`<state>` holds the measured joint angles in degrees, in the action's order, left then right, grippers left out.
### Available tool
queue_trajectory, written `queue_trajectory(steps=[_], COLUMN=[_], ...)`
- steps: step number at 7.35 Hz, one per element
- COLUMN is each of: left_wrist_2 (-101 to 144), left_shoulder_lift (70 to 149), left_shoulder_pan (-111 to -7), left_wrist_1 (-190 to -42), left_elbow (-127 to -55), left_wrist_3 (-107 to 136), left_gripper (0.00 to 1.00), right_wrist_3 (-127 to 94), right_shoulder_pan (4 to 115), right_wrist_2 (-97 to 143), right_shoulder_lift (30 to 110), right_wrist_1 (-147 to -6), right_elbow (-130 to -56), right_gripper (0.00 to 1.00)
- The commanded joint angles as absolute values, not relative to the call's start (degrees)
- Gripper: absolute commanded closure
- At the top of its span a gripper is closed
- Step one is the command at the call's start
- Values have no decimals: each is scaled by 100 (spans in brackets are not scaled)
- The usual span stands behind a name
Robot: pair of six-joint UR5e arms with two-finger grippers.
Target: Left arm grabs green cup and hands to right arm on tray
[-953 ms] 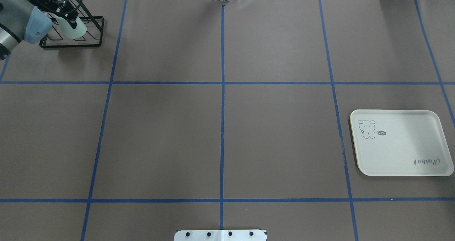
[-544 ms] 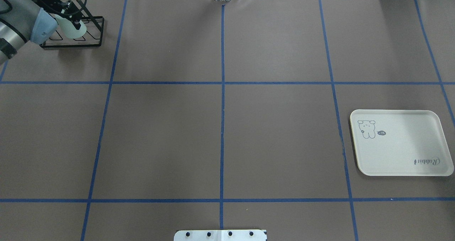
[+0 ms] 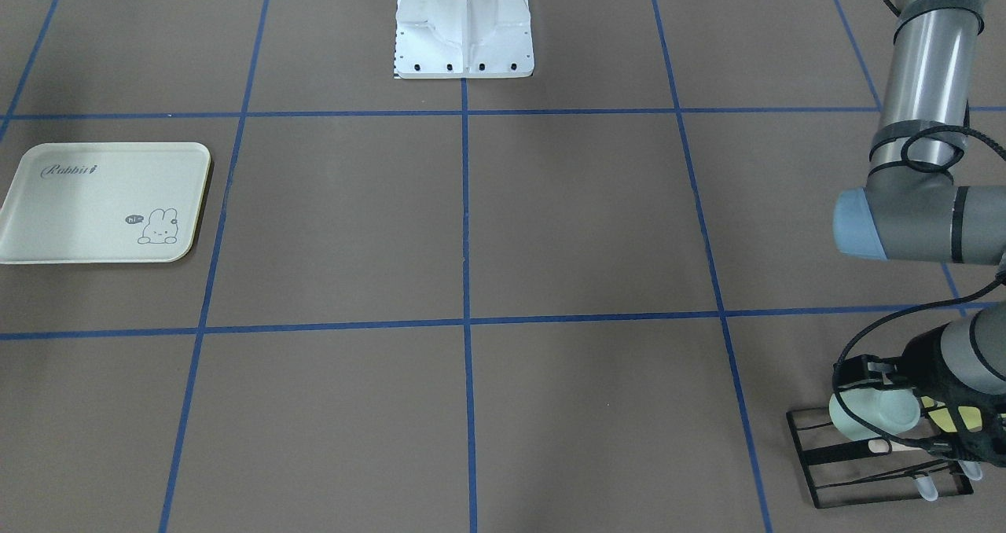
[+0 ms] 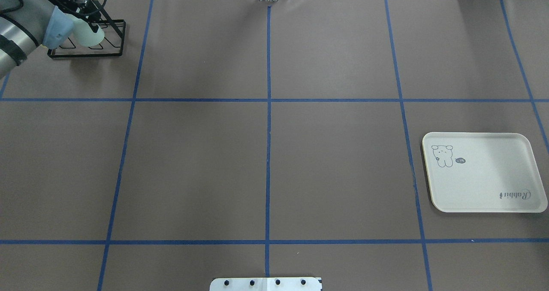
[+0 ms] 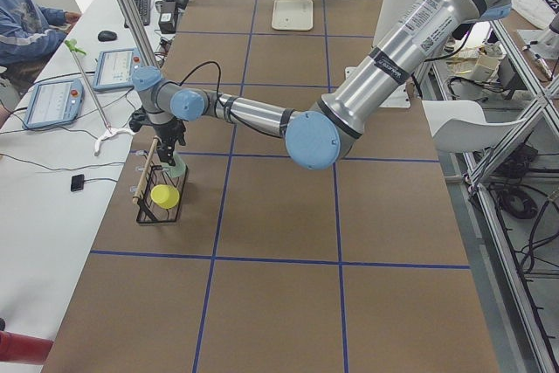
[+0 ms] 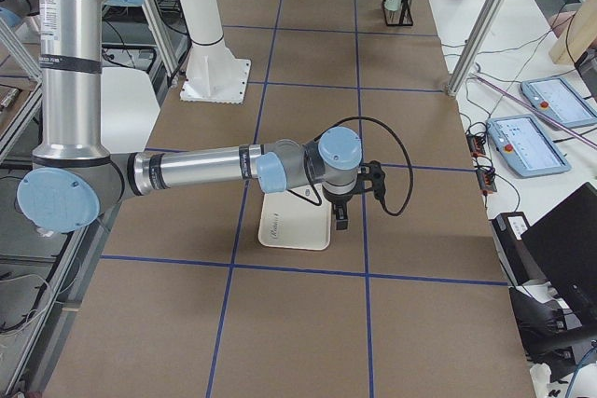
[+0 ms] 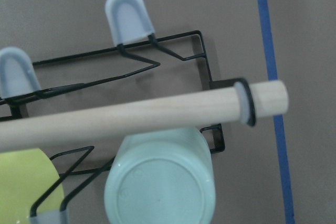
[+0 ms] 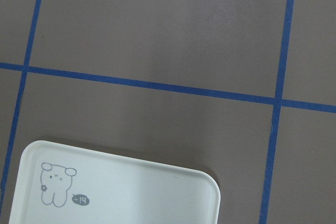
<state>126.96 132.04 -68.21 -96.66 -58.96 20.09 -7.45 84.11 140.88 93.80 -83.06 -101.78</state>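
The pale mint-green cup lies base-up on a black wire rack at the far left corner; it also shows in the front view and fills the bottom of the left wrist view. My left gripper hangs over the rack right at the cup, and its fingers look spread; no fingers show in the wrist view. The cream tray lies flat at the right. My right gripper hovers beside the tray; I cannot tell whether it is open or shut.
A yellow-green cup sits on the same rack beside the mint one. A wooden rod runs across the rack's top. The robot base stands mid-table at the near edge. An operator sits at the side desk.
My left arm has moved down a little over the rack. The mint cup has stayed on the rack. The tray has not moved.
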Motion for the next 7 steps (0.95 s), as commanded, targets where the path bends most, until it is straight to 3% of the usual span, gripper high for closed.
queue_trajectory(steps=[1,7], left_wrist_2=[12656,12656], left_shoulder_lift=[13227,13271], left_shoulder_pan=[-6829,-6838], left_wrist_1=[-9721,-9958], left_elbow=[-5801,-5686], left_wrist_3=[2091,2171], left_gripper=[2,13], right_wrist_3=[-747,-738], right_shoulder_pan=[8402,8402], right_wrist_2=[14089,14124], right_shoulder_lift=[9387,9413], right_wrist_1=[-8306,-8297], right_elbow=[-10178,-10187], right_gripper=[0,0])
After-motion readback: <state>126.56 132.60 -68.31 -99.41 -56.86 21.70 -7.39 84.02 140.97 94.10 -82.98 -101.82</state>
